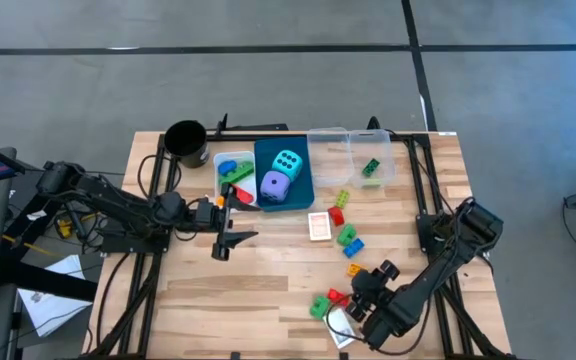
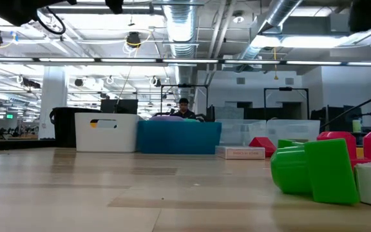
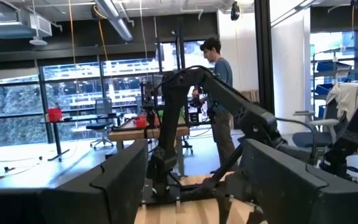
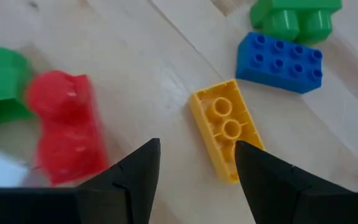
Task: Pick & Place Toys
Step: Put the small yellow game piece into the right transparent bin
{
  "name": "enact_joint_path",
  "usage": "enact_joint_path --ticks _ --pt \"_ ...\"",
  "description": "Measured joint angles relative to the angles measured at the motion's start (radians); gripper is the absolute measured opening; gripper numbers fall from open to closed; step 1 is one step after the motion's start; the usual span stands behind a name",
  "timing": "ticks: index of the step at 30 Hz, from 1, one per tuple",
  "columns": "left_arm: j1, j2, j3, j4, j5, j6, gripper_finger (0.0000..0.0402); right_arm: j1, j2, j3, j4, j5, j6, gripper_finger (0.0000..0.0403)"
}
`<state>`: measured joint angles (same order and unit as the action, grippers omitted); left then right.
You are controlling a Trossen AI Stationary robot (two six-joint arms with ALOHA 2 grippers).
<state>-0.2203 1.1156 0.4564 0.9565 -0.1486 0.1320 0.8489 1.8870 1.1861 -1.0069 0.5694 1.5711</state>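
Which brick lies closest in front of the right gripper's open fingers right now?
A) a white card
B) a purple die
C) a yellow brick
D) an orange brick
C: in the right wrist view the yellow brick lies on the wood just ahead of the right gripper, whose fingers stand apart, with a blue brick farther off and a red brick to the side.

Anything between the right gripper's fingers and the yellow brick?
Nothing: in the right wrist view the open right gripper hangs by the yellow brick, bare wood between.

Two dice (image 1: 281,172) in the blue bin (image 1: 302,188) — bricks (image 1: 347,238) scattered nearby.
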Motion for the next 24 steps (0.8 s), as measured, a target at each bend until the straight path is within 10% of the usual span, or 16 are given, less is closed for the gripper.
enact_joint_path --ticks 18,24 --pt "-0.001 0.0 0.0 -0.109 0.001 -0.155 0.0251 -0.068 -0.009 -0.167 0.119 -0.092 -0.104 0.0198" --pt "-0.003 0.0 0.0 -0.109 0.0 -0.17 0.0246 -0.088 -0.007 -0.167 0.155 -0.11 -0.123 0.0116"
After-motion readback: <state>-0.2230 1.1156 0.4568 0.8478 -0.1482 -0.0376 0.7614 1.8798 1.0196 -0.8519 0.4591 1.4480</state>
